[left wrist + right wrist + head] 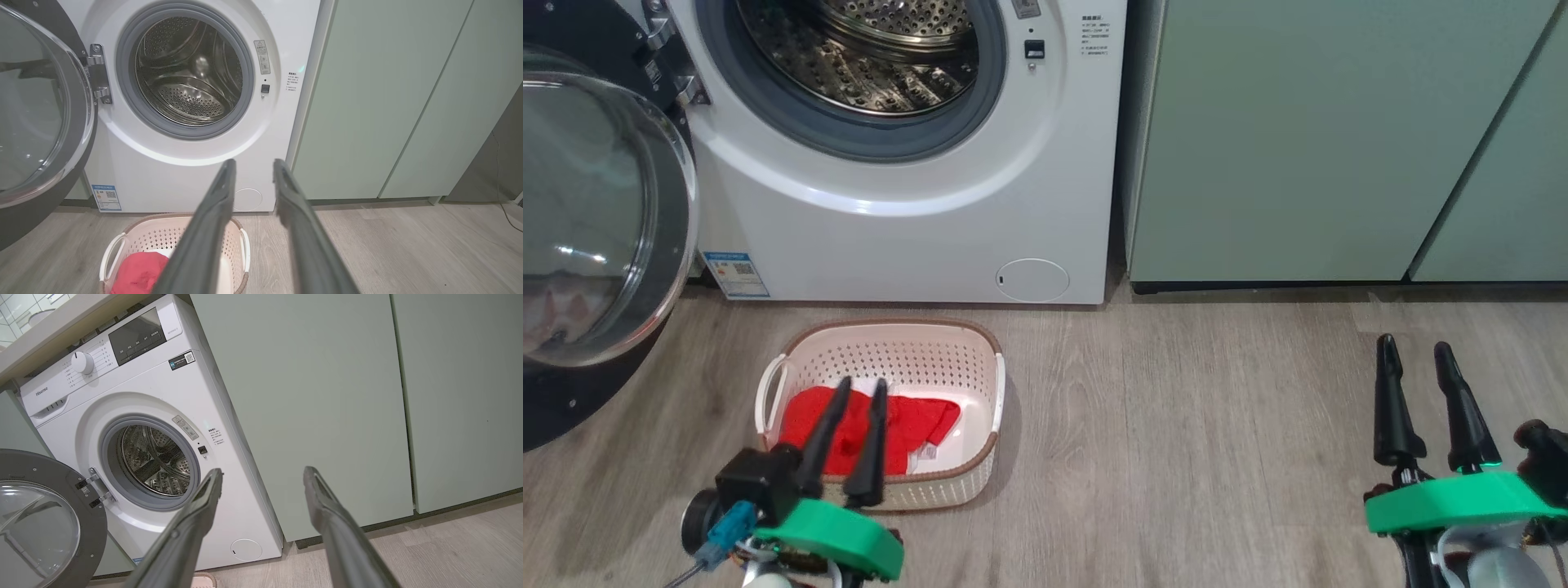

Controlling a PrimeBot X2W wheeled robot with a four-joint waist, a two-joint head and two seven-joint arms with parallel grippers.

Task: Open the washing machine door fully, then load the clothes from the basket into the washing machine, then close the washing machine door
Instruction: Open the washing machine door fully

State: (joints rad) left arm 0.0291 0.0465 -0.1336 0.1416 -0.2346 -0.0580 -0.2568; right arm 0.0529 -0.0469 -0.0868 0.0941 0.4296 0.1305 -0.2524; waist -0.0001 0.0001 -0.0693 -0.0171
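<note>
Red clothes (908,423) in basket (890,327) below left tool (862,381), narrowly parted, empty.

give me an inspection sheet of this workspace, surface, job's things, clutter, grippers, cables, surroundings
surface: wood-look floor, bare around the basket
washing machine door: swung open to the left
washing machine: drum exposed, no clothes seen in it
basket: on the floor in front of the machine
clothes: red garment with a bit of white, inside the basket
clutter: nothing seen
left gripper: open, empty, fingers over the clothes
right gripper: open, empty, over bare floor at the right
cables: thin cable running down the grey wall at the far right
surroundings: pale green cabinets right of the machine, countertop above it
</note>
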